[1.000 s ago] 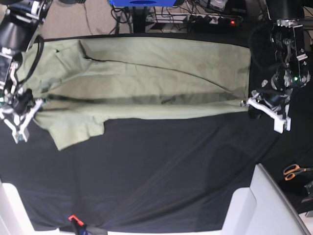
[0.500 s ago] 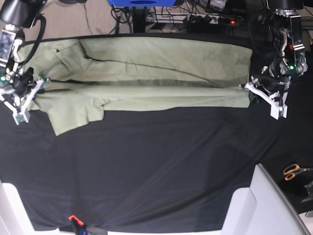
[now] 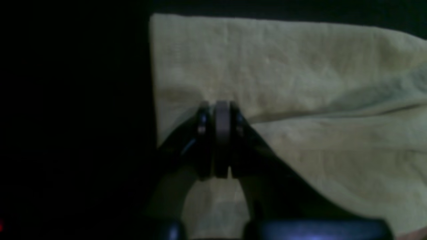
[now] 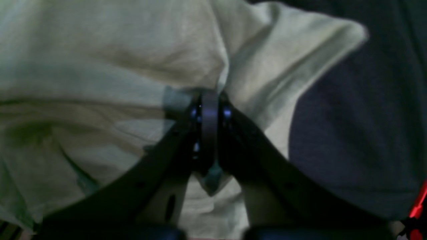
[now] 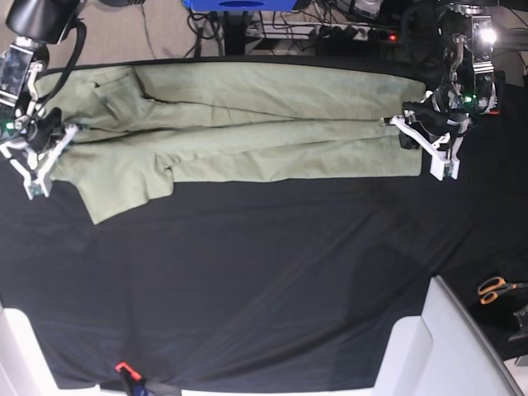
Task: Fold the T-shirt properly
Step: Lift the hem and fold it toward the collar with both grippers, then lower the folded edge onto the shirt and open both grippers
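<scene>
Now T-shirt (image 5: 247, 124) stretched btwn left gripper (image 5: 394, 124) & right gripper (image 5: 64, 136).

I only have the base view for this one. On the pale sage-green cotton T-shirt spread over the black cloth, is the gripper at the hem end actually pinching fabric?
Observer: It looks so. In the left wrist view the left gripper has its jaws pressed together, and a crease of the T-shirt runs right into its tip.
Operator: And the one at the sleeve end?
Observer: The right wrist view shows the right gripper with jaws close together too, and a sliver of cloth pokes out below the tips.
Operator: Is it on the sleeve?
Observer: Beside it. A loose rounded flap, probably the sleeve, lies just to the gripper's right in that view, over the black table cloth.
</scene>
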Robot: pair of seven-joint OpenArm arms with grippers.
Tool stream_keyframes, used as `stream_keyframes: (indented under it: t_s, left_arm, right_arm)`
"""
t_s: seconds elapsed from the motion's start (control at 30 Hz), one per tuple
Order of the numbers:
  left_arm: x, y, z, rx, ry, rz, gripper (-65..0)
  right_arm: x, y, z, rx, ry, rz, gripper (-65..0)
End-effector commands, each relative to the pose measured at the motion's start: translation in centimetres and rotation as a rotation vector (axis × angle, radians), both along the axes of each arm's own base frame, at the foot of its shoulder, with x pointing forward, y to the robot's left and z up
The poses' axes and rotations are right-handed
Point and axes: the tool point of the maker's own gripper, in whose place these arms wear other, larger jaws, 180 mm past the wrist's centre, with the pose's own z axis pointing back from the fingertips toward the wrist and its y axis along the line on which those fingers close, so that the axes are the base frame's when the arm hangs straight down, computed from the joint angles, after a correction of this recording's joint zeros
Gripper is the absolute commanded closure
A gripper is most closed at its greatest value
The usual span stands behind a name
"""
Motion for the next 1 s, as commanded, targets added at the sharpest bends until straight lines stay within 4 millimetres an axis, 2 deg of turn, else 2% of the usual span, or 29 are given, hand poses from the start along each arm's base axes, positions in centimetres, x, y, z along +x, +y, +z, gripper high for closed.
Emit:
stream_keyframes:
  t_s: [0.0,0.17,0.2,0.23,0.37,0.47,0.57,0.73,0.83,0.97]
  left_arm:
    - [0.8,0.5,0.9,0.01,-0.038,0.0,0.0]
    - [-0.1,0.8,0.5,0.028,-0.015,-0.003,0.0]
    - [-0.2,0.9,0.4,0.047,-0.01,-0.01,0.0]
    - [-0.3,0.9,0.2,0.07,-0.001,-0.024,0.0]
    - [-0.5,0.4,-0.1,0.091,0.002,-0.025,0.0]
    - [-0.3,0.3,0.0,0.087,-0.003,-0.023,0.0]
    - [-0.2,0.2,0.0,0.086,-0.006,-0.023,0.0]
    - [-0.2,0.3,0.0,0.086,-0.007,-0.021,0.0]
    - [-0.3,0.3,-0.1,0.086,-0.002,-0.021,0.0]
    - [-0.2,0.3,-0.1,0.084,-0.004,-0.02,0.0]
  right_arm:
    - [1.2,-0.8,1.2,-0.019,-0.046,-0.001,-10.2]
    - [2.1,-1.3,2.7,-0.044,-0.088,-0.005,-41.9]
    - [2.3,-1.8,3.4,-0.051,-0.11,-0.024,-46.4]
    - [2.6,-2.4,4.4,-0.063,-0.141,-0.045,-48.0]
    - [4.5,-1.8,8.2,-0.088,-0.267,-0.055,-48.2]
    - [6.9,0.7,8.6,-0.072,-0.284,0.032,-48.6]
    - [9.3,2.1,7.0,-0.029,-0.243,0.085,-48.5]
    - [12.3,1.8,4.0,0.087,-0.215,0.041,-48.3]
    - [12.7,1.8,1.7,0.148,-0.179,0.024,-48.3]
    - [11.9,2.6,-0.5,0.198,-0.127,0.012,-48.2]
